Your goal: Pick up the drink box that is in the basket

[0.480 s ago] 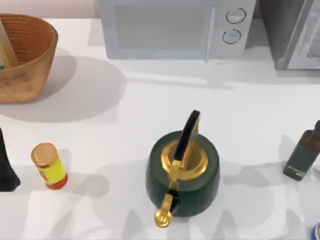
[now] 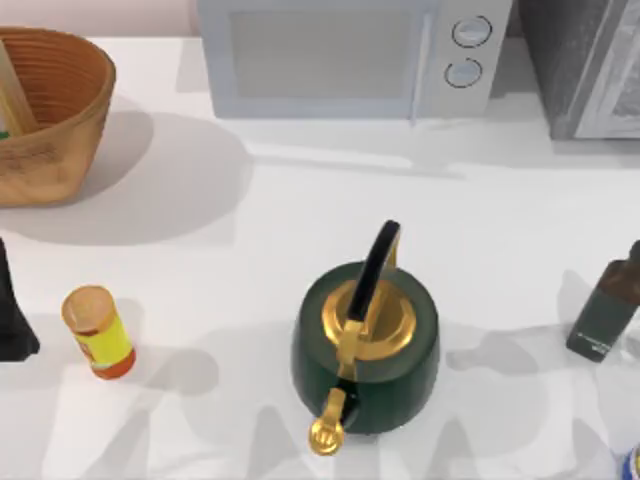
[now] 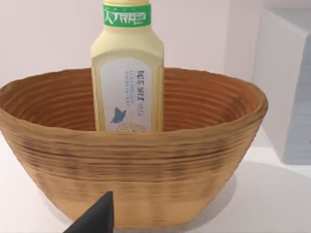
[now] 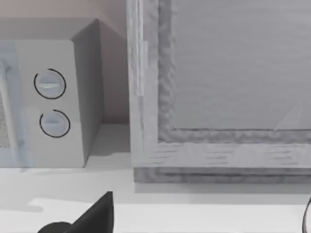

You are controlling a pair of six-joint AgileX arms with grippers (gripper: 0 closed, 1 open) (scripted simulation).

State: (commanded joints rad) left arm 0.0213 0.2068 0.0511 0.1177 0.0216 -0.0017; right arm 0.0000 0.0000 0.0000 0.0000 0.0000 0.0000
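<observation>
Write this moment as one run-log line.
phase: approach | left claw: facing basket, outside it | drink box: upright in basket, not gripped | right arm: parked near microwave

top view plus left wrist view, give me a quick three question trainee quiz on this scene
1. True or false: the drink box stands upright inside the basket.
2. Which thing stands nearest the left claw in the top view? A. green kettle B. yellow jar C. dark bottle
3. Fill in: behind the kettle, at the table's back edge, stands a white ____.

Key: 1 true; 2 B; 3 microwave
</observation>
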